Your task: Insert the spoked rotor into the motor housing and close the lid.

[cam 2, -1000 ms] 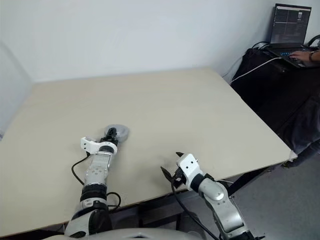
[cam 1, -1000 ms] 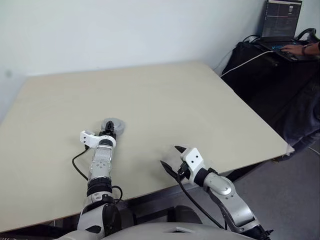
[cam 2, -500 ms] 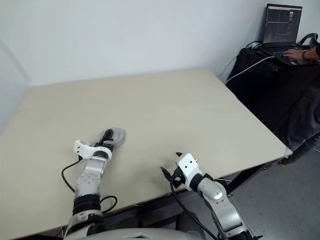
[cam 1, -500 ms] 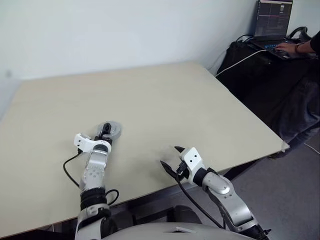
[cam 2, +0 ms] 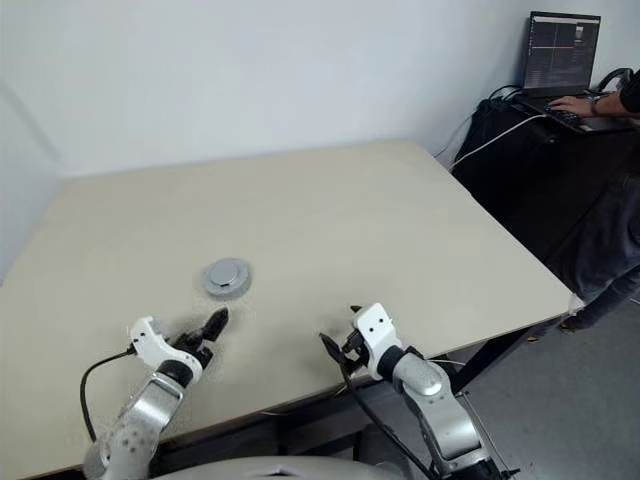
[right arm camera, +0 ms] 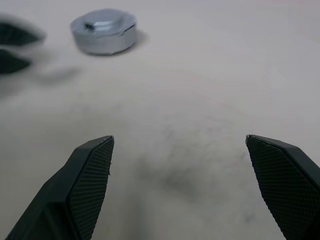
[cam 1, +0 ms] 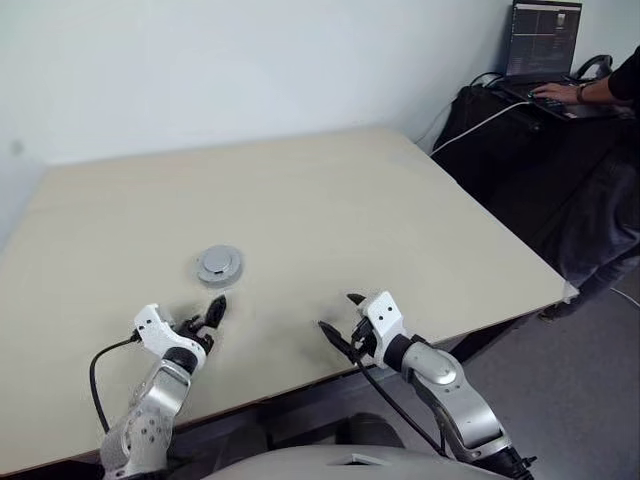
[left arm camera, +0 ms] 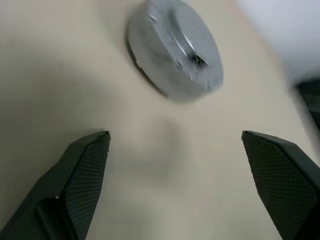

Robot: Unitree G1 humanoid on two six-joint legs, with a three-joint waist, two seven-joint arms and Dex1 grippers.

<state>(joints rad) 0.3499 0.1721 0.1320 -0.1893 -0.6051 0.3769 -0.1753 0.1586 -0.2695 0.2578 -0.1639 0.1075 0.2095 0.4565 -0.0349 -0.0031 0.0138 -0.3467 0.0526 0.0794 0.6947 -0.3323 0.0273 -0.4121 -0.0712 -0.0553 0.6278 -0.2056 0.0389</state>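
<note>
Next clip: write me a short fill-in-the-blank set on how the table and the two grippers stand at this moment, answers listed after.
1. The lid sits on top of the motor housing, so the housing is ____.
2. The left gripper is near the closed housing with its fingers ____.
3. The right gripper holds ____.
4. Beyond the table, a person's hand rests on a ____.

Missing words: closed; open; nothing; laptop
</note>
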